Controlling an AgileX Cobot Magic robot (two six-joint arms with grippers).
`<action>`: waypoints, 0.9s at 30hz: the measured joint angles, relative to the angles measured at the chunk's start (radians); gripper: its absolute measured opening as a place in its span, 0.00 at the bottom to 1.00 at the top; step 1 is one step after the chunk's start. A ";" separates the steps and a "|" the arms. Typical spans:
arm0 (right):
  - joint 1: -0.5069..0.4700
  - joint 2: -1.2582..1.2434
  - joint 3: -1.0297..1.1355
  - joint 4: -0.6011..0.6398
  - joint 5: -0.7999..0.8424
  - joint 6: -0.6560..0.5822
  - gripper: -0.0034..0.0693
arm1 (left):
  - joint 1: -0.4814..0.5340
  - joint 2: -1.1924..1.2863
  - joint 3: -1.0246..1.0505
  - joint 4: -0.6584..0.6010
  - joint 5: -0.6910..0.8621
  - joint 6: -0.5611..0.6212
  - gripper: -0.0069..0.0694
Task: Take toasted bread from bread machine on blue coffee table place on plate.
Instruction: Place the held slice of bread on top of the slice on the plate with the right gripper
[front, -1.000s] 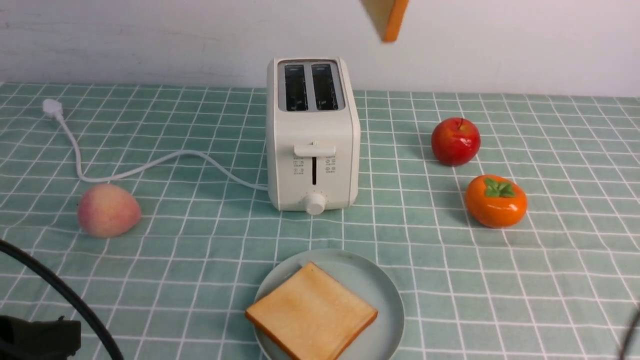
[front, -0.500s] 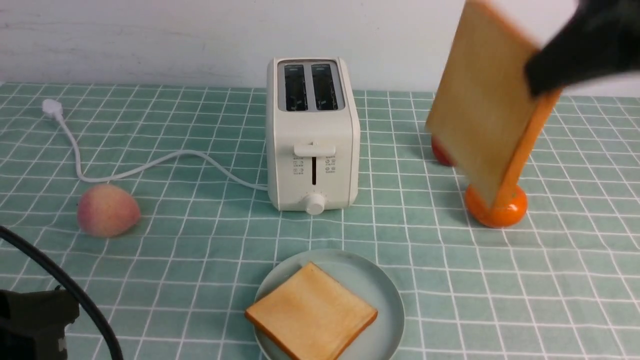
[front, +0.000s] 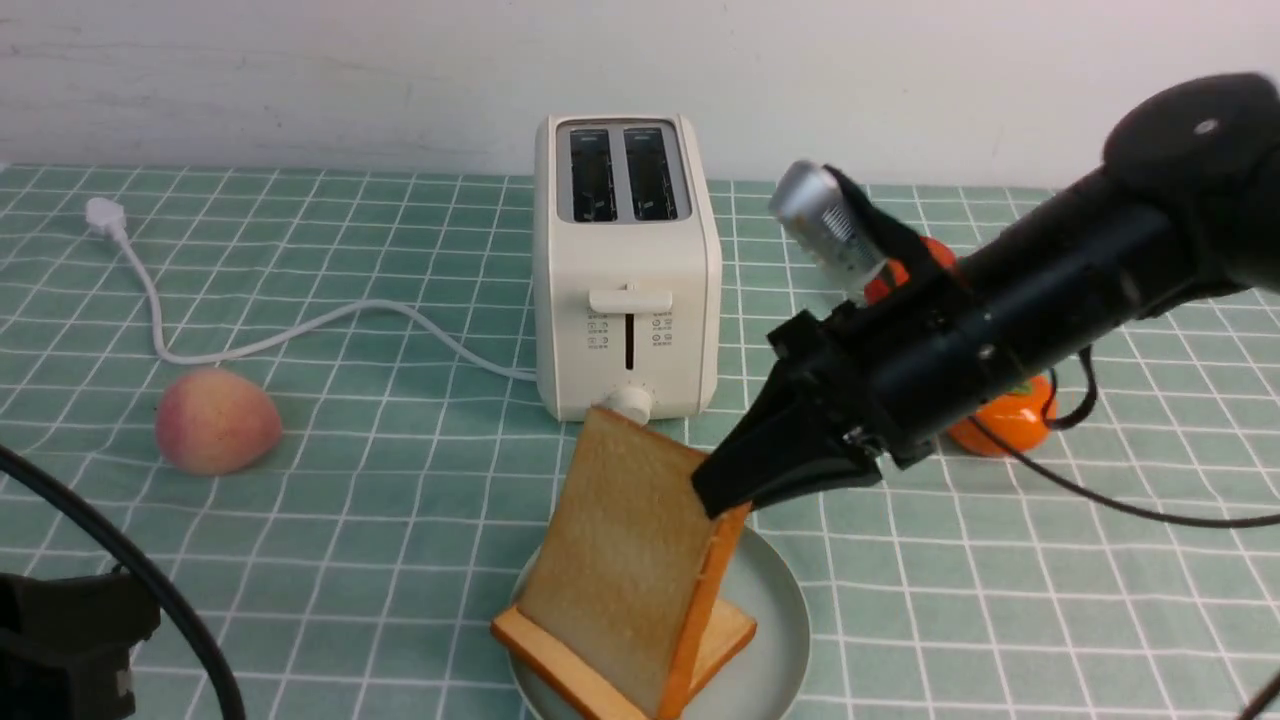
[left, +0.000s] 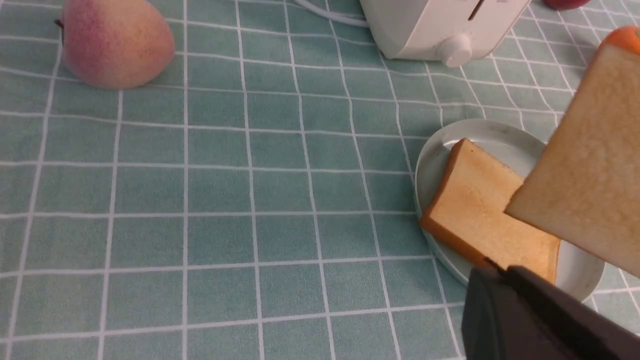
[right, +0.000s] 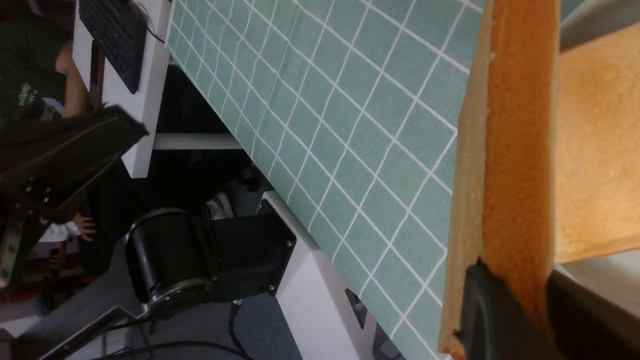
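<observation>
The right gripper (front: 722, 497) is clamped on the top crust edge of the held slice of toasted bread (front: 625, 560). That is probably the only part a toaster slot leaves free to pinch. The slice therefore hangs steeply tilted, with its lower edge down over the plate (front: 785, 620). The flat slice of toasted bread (left: 480, 215) already lies on the plate. I cannot tell whether the two slices touch. Both slots of the bread machine (front: 626, 270) look empty, so this seems to be the last placement. The slice likely needs tipping flat before release, or it may slide off the lower one. The plate sits on the worktop (front: 400, 500) just in front of the bread machine, which keeps the carry short. The left gripper (left: 500, 280) is closed on nothing and waits well off to the left of the plate. A peach (front: 217, 420) and a persimmon (front: 1000, 425) lie well off to either side.
</observation>
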 joint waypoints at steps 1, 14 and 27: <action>0.000 0.045 0.001 0.015 -0.005 -0.002 0.13 | 0.000 0.000 0.000 0.000 0.014 0.000 0.07; 0.000 0.115 0.001 -0.050 -0.047 -0.009 0.27 | 0.000 0.000 0.000 -0.039 0.035 0.000 0.07; 0.000 0.110 -0.281 -0.457 0.000 0.134 0.58 | 0.000 0.000 0.000 -0.042 0.045 0.000 0.07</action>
